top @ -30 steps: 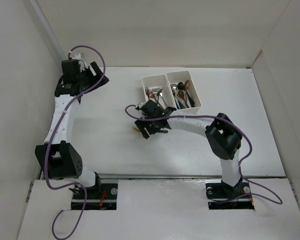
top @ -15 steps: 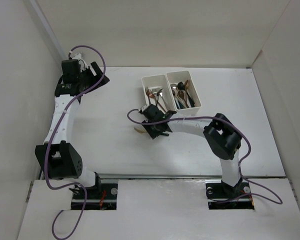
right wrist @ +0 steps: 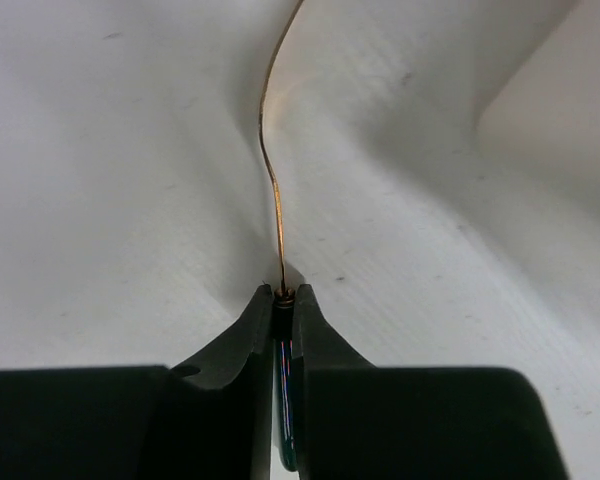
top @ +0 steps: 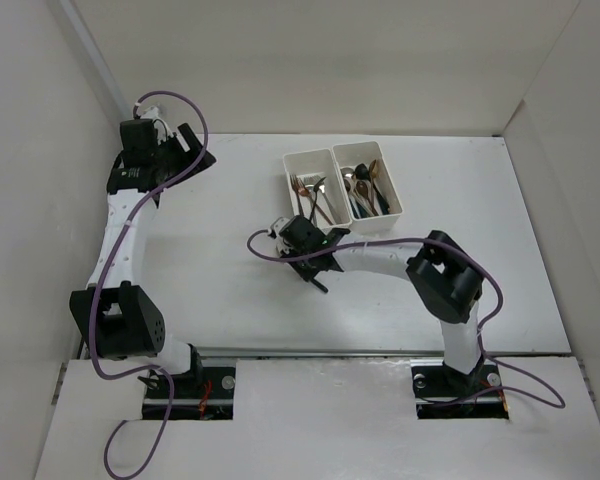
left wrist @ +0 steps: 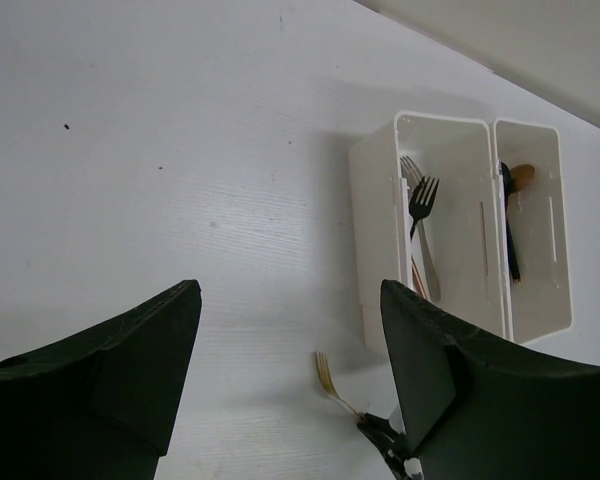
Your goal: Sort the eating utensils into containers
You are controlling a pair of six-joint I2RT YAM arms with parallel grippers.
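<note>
Right claw (right wrist: pixel 283 295) clamped where neck meets dark handle of slim gold metal fork (right wrist: pixel 272 170), long axis running straight ahead, joined white plastic bins (left wrist: pixel 365 250) just beyond (forks in left one); left claw (left wrist: pixel 288 320) gaping, well apart far-left.

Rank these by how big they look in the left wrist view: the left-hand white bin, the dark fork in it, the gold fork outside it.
1. the white bin
2. the dark fork
3. the gold fork, though only its tines and neck show; the right gripper hides the rest.
</note>
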